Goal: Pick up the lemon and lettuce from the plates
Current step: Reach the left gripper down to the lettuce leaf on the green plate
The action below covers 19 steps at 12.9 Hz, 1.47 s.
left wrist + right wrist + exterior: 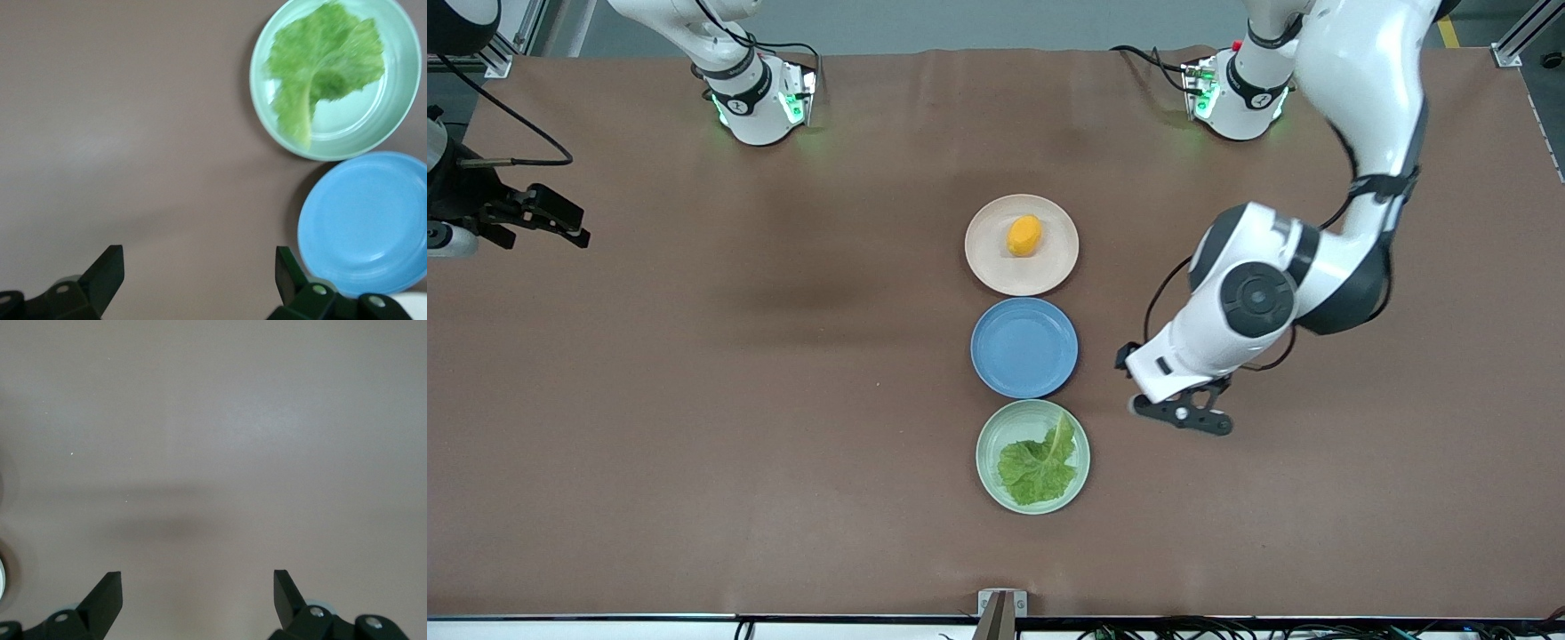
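The lemon [1024, 236] lies on the beige-pink plate [990, 258], the plate farthest from the front camera. The lettuce [1039, 466] lies in the pale green plate [989, 446], the nearest one; both also show in the left wrist view, the lettuce [323, 63] in its plate [393, 127]. My left gripper [1183, 418] is open and empty over bare table beside the green plate, toward the left arm's end; in its wrist view [199, 270] nothing is between the fingers. My right gripper [538, 218] waits open and empty over the right arm's end of the table, shown in its wrist view [198, 593].
An empty blue plate [1024, 347] sits between the two task plates, also in the left wrist view [363, 223]. The brown table mat [694, 400] spreads wide on both sides of the plate row. The arm bases stand at the table's back edge.
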Tool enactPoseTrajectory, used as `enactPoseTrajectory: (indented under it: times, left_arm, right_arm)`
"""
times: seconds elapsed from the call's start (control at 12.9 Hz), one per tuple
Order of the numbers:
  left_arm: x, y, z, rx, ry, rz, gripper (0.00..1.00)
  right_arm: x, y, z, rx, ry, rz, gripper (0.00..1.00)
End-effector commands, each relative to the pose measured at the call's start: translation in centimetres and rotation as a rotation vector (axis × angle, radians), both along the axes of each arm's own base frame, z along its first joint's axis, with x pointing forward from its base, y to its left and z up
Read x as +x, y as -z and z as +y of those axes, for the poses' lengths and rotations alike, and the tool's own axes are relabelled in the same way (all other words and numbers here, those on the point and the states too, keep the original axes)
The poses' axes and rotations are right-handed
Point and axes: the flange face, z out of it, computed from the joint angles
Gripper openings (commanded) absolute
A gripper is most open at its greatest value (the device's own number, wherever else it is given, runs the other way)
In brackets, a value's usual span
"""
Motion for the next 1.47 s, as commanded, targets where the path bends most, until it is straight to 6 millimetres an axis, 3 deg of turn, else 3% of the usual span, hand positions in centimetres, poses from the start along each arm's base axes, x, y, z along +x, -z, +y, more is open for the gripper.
enactPoseTrajectory:
  times: [0.0,0.15,0.62,0.85,1.08,1.39]
  left_arm:
    - [0.9,2.8,-2.6,-0.019,0.033,-0.06,1.0]
    - [1.1,4.8,-4.2,-0.036,0.059,-0.111,1.0]
    - [1.0,11.9,-8.5,-0.171,0.095,-0.288,0.82]
    - [0.2,13.9,-9.8,-0.118,0.142,-0.32,0.68]
    - [0.1,16.0,-9.9,-0.118,0.158,-0.35,0.62]
    - [-0.3,17.4,-10.3,-0.131,0.163,-0.363,0.34]
  right_arm:
    - [-0.2,-0.4,-0.2,0.012,0.004,-0.005,1.0]
    - [-0.3,0.1,-0.3,0.012,0.011,0.023,1.0]
    - [0.8,0.8,-0.6,0.011,0.005,0.03,1.0]
    - [0.9,0.4,-0.7,0.011,0.004,0.016,1.0]
    - [1.6,0.3,-0.7,-0.001,0.002,0.0,1.0]
    - [3.5,3.6,0.0,-0.012,-0.015,0.059,1.0]
